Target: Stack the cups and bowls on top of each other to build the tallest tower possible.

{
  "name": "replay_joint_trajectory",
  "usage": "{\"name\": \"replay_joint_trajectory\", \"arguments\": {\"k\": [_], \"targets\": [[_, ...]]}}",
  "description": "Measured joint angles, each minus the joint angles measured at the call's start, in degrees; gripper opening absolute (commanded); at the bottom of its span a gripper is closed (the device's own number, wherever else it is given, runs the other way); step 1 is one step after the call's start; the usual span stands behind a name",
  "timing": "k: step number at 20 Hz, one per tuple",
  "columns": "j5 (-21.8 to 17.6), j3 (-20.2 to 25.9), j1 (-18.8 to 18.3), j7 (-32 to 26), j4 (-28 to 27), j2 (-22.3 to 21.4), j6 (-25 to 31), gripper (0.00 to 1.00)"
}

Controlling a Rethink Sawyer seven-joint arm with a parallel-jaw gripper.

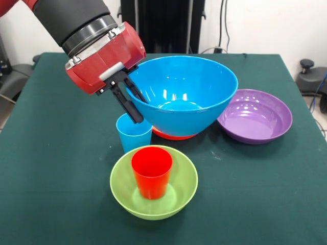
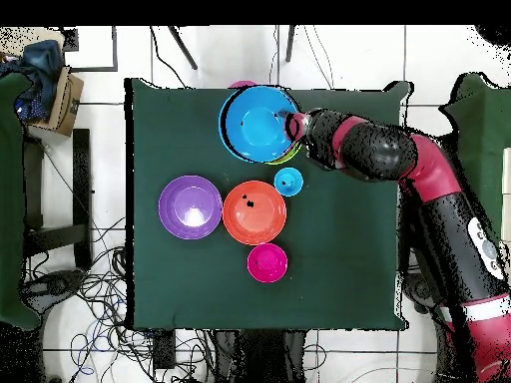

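My gripper (image 1: 130,99) is shut on the left rim of the large blue bowl (image 1: 186,89), one finger inside and one outside. It holds the bowl a little tilted in front of the orange bowl (image 1: 173,135), of which only an edge shows below. A light blue cup (image 1: 134,133) stands upright just under my fingers. A red cup (image 1: 152,172) stands in the lime green bowl (image 1: 153,204) at the front. The purple bowl (image 1: 255,116) sits to the right. In the overhead view my gripper (image 2: 296,127) grips the blue bowl (image 2: 257,122), which hides most of the green bowl (image 2: 290,156). No yellow cups show.
The overhead view also shows the orange bowl (image 2: 254,211), the light blue cup (image 2: 288,182), the purple bowl (image 2: 190,206) and a small pink bowl (image 2: 266,262) towards the robot's side. The dark green table (image 2: 349,259) ends close in front of the green bowl.
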Motion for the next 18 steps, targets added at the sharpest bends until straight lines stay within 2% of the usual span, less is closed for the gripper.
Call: {"name": "replay_joint_trajectory", "arguments": {"k": [10, 18], "targets": [[-0.45, 0.02, 0.12, -1.54, -0.79, 1.32, 0.01, 0.0], [-0.7, 0.01, 0.28, -5.24, -2.49, 3.29, 0.0, 0.0]]}}
